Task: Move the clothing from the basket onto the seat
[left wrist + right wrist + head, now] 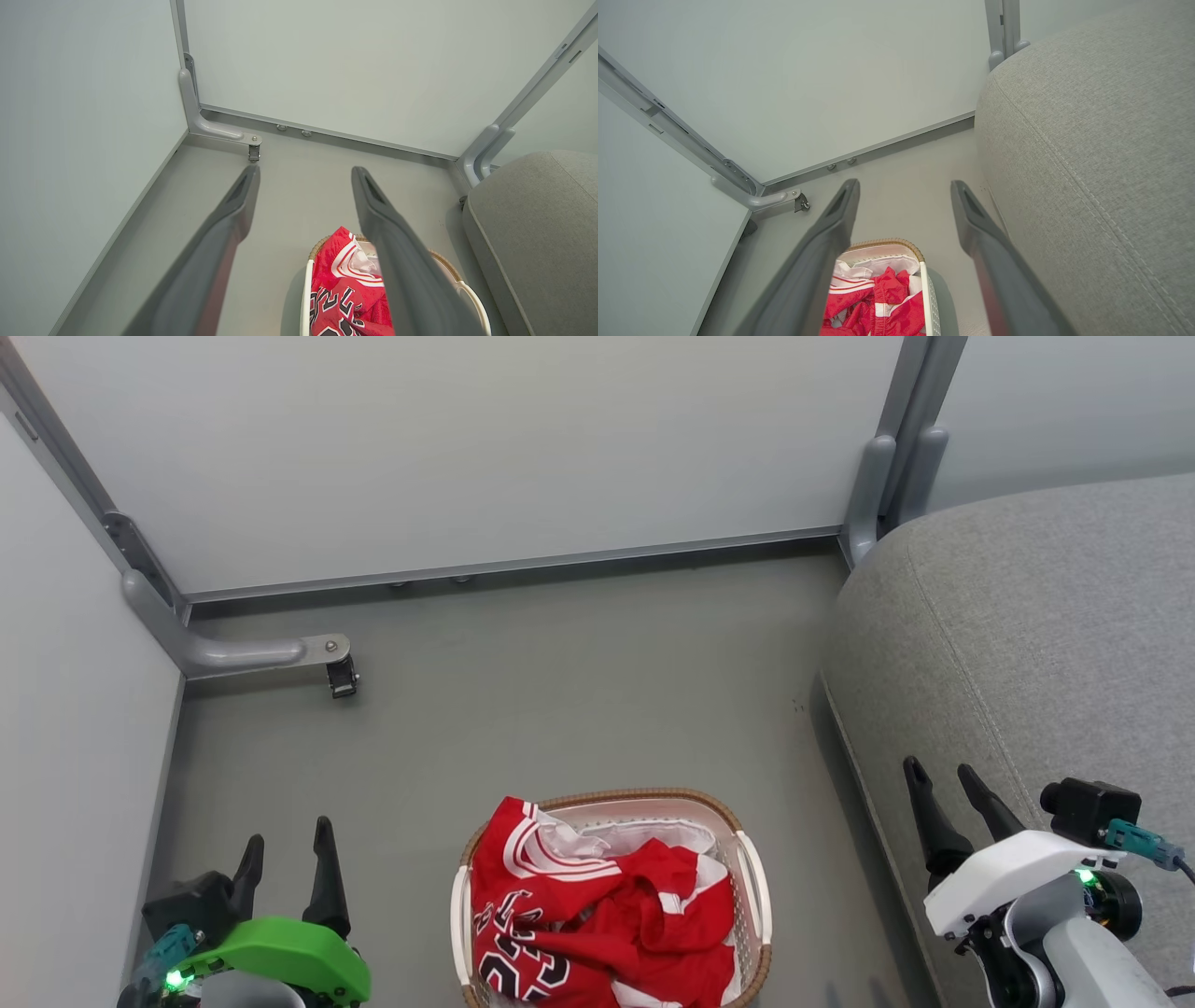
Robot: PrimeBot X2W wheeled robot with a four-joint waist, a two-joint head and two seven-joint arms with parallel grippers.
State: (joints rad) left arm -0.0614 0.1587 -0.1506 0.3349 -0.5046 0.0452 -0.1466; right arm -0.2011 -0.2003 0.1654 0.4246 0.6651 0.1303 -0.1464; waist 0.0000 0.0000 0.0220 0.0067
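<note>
Fingers of my left gripper (288, 838) stand parted with nothing between them, low at the left of the head view. My right gripper (938, 773) is likewise spread and empty at the lower right, its tips showing against the left side of the seat (1027, 635). Between the two, low in the middle, the basket (754, 887) sits on the floor (560, 691), well apart from either gripper and, as far as I can judge, about evenly between them. The clothing (597, 915) is in it: a crumpled red heap with white trim and black-and-white lettering, one fold draped over the rim on my far left, a white liner (616, 840) showing at the far end. From my left wrist the heap lies down and to the right, with one finger crossing in front of the basket. From my right wrist it lies down and to the left, partly behind a finger. So either gripper must swing inward and drop to reach it. The seat lies to the basket's right, near it with a strip of floor between, so the carry runs from left to right. I judge the left arm better placed for the draped fold, the right for the seat. The basket's near end is cut off, so I cannot tell its long axis. All the red I can see is in the basket, so I take the task to be at its start.
</note>
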